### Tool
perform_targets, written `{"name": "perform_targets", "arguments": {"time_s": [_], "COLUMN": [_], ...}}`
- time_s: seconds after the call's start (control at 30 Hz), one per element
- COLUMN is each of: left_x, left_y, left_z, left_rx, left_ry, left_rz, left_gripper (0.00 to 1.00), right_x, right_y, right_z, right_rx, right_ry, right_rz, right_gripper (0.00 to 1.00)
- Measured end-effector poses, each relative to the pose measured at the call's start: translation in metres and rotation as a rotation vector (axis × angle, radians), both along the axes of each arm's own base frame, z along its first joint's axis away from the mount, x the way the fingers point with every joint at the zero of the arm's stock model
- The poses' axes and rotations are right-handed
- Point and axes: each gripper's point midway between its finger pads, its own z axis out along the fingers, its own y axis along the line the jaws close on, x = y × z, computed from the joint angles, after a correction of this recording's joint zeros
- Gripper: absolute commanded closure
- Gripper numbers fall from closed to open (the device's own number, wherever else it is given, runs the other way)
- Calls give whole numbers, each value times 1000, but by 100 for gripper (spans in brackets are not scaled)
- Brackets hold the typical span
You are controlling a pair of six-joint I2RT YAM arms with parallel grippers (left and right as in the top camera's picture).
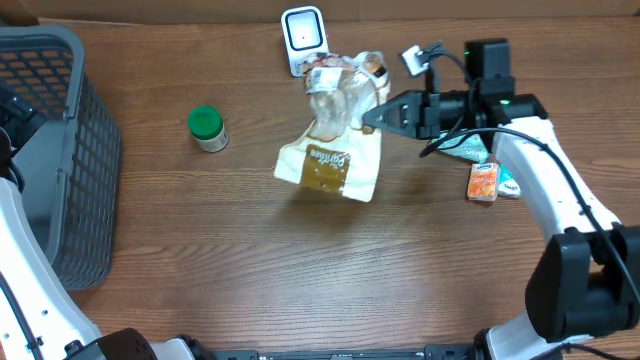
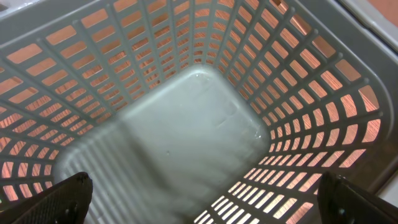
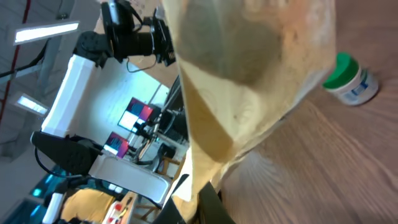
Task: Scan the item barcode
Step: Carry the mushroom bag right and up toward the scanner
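The left wrist and overhead views look into the grey plastic lattice basket (image 2: 205, 37), the left gripper (image 2: 205, 198) above it, jaws spread wide, empty. Overhead, the right gripper (image 1: 372, 115) is clamped on the right edge of the tan-and-clear plastic food bag (image 1: 330, 160), just near of the white barcode scanner (image 1: 303, 40). Bare wooden table (image 1: 300, 270) lies nearer; a green-capped jar (image 1: 207, 128) stands left, an orange packet (image 1: 483, 182) right. The right arm (image 1: 540, 170) reaches leftward.
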Motion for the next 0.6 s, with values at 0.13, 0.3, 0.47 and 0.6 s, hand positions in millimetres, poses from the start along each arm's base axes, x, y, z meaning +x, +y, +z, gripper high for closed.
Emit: {"name": "perform_targets", "arguments": {"time_s": [0.13,0.3,0.47,0.6], "left_x": [0,0,0,0], "left_y": [0,0,0,0], "left_z": [0,0,0,0], "left_rx": [0,0,0,0], "left_ry": [0,0,0,0], "left_rz": [0,0,0,0], "left_gripper": [0,0,0,0], "right_x": [-5,-9,5,9], "right_y": [-6,-7,-5,-4], "right_z": [16,22,-32,-79], "right_rx": [9,-1,-270,-548], "right_ry": [-43,-44,152,194], "right_rz": [-11,-21,-199,-323], "right_gripper": [96,96,96,96]}}
